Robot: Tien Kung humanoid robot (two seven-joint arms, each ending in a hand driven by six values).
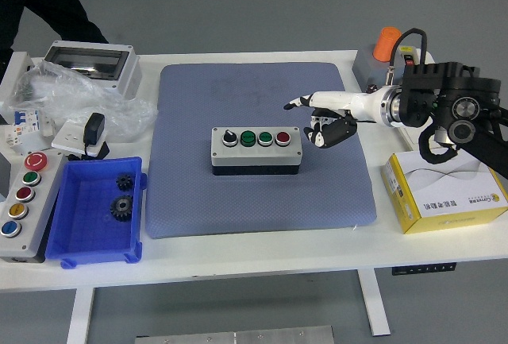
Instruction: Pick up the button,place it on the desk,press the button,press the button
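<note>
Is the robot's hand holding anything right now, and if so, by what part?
Nothing is held. The right hand hangs above the blue mat, index finger out, clear of the button box.

The blue mat (262,153) lies bare around the button box (256,150) at frame centre, open above, below and left. The right hand (321,117) hangs just upper right of the box. Yellow carton (444,193) blocks lower right; blue bin (95,210) crowds lower left
</note>
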